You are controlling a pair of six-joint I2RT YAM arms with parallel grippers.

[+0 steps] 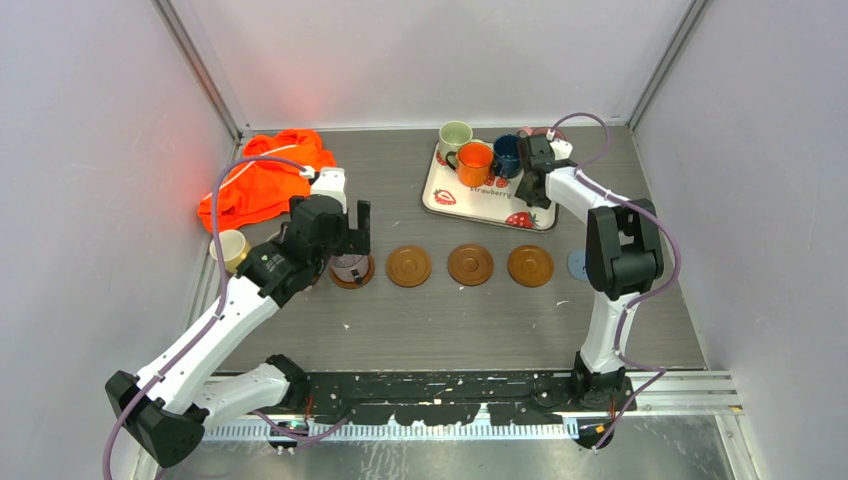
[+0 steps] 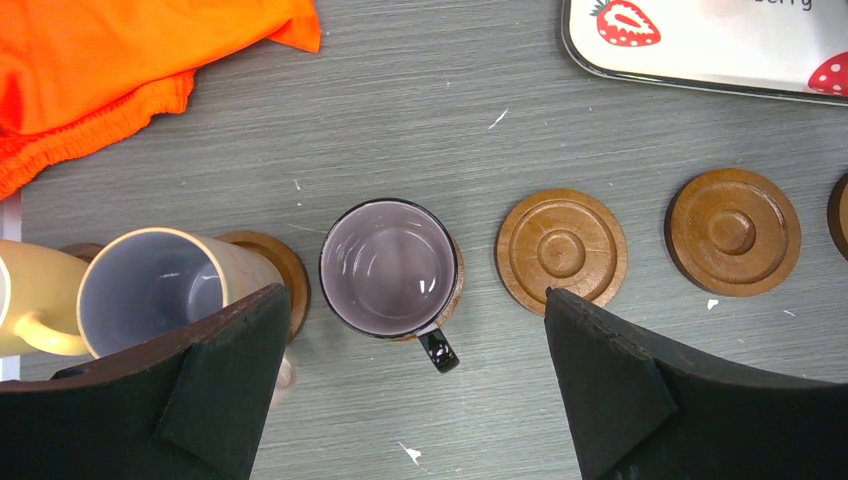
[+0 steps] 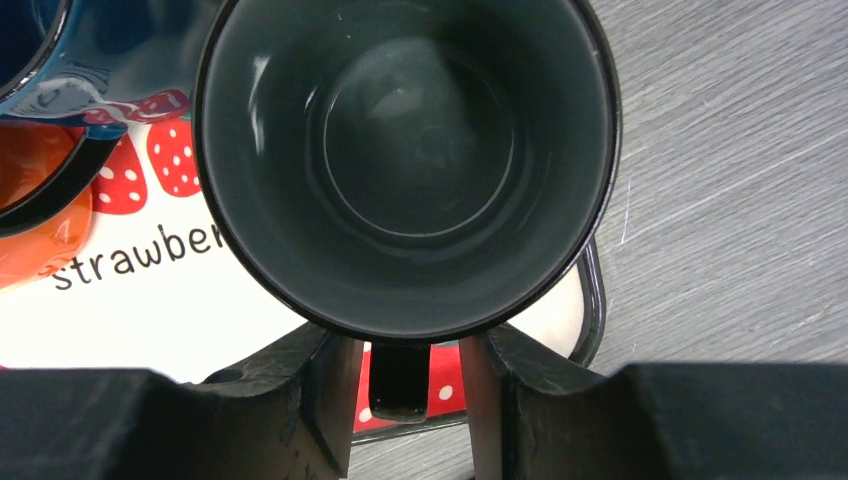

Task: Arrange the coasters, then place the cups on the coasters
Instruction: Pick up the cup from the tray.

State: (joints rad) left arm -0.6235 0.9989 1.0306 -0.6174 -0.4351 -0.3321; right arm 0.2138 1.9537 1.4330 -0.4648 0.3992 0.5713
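Grey wood-grain bench, white walls around it; I judge I'm at the cup-placing step. My left gripper hangs wide open over the lilac-grey mug, which sits on one of the brown ringed wooden coasters; three bare ones run toward 3 o'clock. At 1 o'clock, on the white strawberry-print tray, my right gripper has its jaws narrow either side of the dark grey-green mug handle; whether they pinch it I cannot tell. Next, I reckon: firm grip, straight lift clear of the navy mug, then across to a bare coaster.
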